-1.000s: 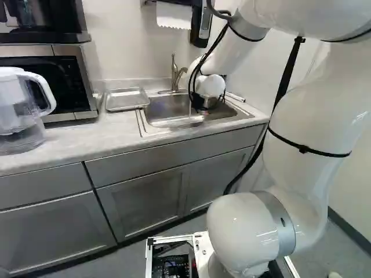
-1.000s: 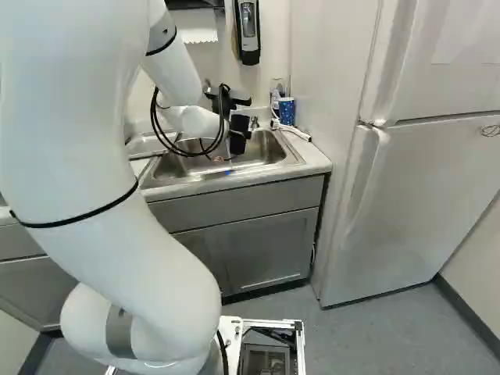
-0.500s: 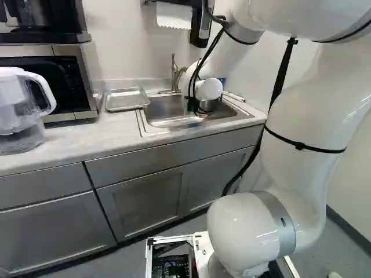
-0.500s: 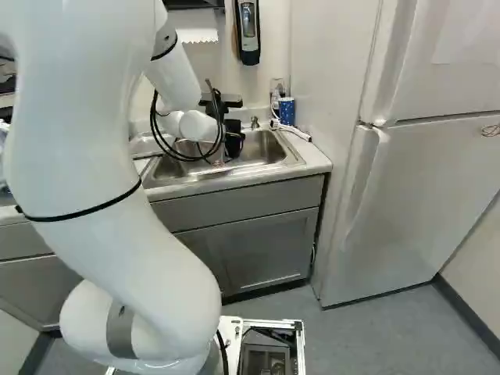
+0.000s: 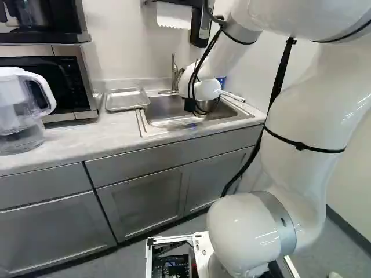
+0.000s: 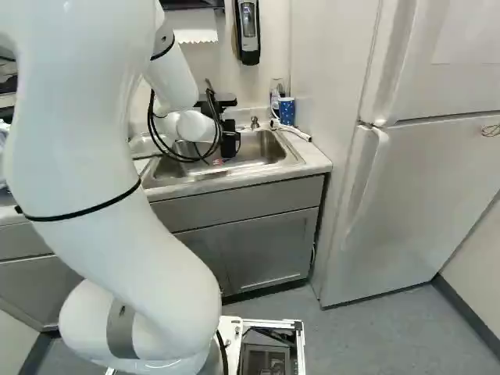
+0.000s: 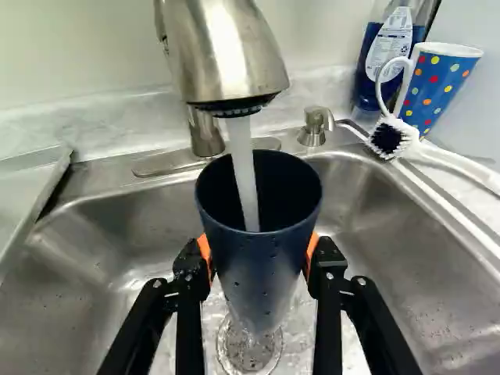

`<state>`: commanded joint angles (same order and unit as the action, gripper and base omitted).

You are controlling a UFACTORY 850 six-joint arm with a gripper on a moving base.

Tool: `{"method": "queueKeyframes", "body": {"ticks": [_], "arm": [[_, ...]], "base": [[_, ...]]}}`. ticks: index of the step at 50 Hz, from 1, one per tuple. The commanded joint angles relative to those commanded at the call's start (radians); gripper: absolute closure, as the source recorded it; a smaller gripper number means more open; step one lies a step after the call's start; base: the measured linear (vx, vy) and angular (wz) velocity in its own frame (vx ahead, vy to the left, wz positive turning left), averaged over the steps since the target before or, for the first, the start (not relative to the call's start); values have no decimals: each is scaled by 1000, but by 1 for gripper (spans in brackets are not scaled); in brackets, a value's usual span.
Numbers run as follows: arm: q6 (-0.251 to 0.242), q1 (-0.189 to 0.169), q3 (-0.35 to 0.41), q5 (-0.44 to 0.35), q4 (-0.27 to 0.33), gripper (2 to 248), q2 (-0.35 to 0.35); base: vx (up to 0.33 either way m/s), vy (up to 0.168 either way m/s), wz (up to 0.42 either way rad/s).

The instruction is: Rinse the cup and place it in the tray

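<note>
Now the black gripper [image 7: 258, 251] clasps the tapered dark-blue cup [image 7: 266, 273] between 2 fingers, mouth under the running steel faucet [image 7: 226, 55]; the shallow silver tray [image 5: 126, 100] lies left of the metal sink [image 7: 375, 211].

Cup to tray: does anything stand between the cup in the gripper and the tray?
Only the sink's rim visibly lies between the cup and the tray. The faucet overhangs the cup's mouth, so lifting straight up would probably hit it.
</note>
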<state>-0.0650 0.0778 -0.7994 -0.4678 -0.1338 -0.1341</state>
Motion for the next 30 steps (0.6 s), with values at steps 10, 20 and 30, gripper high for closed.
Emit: {"method": "queueKeyframes", "body": {"ticks": [10,20,30], "arm": [[0,2,0,0,0,125,0],[0,3,0,0,0,125,0],[0,3,0,0,0,125,0]], "base": [[0,0,0],[0,0,0],[0,0,0]]}}
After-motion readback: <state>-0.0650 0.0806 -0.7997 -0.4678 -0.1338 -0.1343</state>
